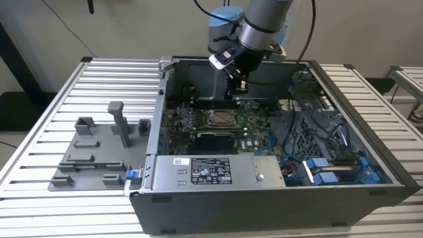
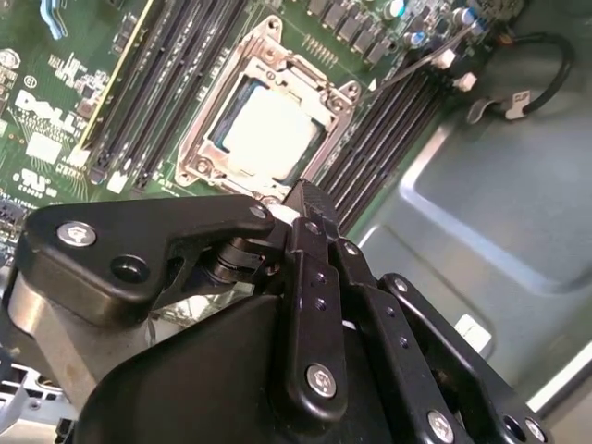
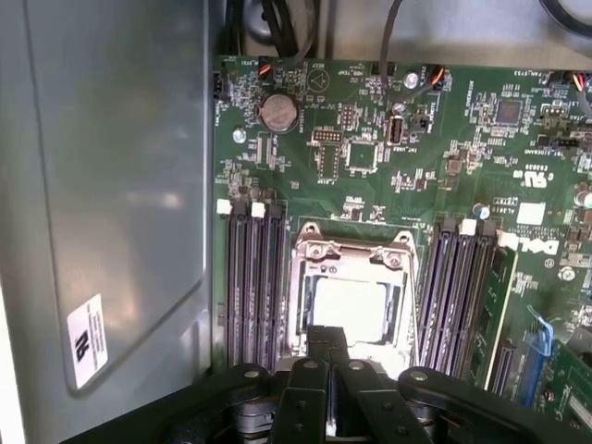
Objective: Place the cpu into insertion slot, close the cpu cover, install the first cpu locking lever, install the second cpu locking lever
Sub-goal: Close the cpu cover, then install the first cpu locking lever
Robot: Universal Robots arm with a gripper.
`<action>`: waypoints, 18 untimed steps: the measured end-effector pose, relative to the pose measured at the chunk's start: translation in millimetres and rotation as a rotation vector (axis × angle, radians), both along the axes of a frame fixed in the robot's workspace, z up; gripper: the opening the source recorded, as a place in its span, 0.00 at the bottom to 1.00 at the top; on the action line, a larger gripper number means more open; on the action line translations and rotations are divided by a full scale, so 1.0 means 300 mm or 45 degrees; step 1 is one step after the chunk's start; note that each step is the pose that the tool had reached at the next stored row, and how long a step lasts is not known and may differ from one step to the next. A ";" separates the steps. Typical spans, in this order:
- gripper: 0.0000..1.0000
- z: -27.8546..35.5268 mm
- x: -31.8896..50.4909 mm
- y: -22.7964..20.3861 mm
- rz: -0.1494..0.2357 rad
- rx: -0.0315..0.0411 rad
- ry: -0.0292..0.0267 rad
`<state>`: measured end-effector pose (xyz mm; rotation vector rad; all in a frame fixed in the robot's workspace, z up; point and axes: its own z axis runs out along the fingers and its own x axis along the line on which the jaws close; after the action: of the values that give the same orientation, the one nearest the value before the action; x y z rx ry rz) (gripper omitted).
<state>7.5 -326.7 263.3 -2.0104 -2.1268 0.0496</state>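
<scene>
The black two-fingered gripper (image 1: 241, 89) on the grey and blue arm is seen inside the open black computer case (image 1: 264, 198), above the green motherboard (image 1: 254, 134) and near the far side of the socket. In both wrist views its fingers (image 2: 306, 208) (image 3: 326, 338) are pressed together at the tips, with nothing held between them. The tips do not touch the board.

The small square cpu with its dull silver top (image 1: 219, 117) (image 2: 268, 129) (image 3: 350, 310) is seated in the socket at the middle of the motherboard, between two banks of black memory slots (image 3: 254, 277). The thin silvery metal cpu cover (image 2: 208, 139) (image 3: 351, 248) is lying flat around it, and the chip's top is framed by its window.

The case is set on a slatted metal table (image 1: 112, 79). A grey plastic fixture plate with upright posts (image 1: 92, 158) is placed on the table beside the case, at the exterior view's left.
</scene>
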 end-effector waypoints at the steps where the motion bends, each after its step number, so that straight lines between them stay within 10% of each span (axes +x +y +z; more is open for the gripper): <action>1: 0.11 0.003 -0.006 0.001 0.000 0.0000 -0.0040; 18: 0.11 0.035 -0.116 0.020 -0.001 0.0001 -0.0859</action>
<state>-27.4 -320.6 273.8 -2.0402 -2.1665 -0.0187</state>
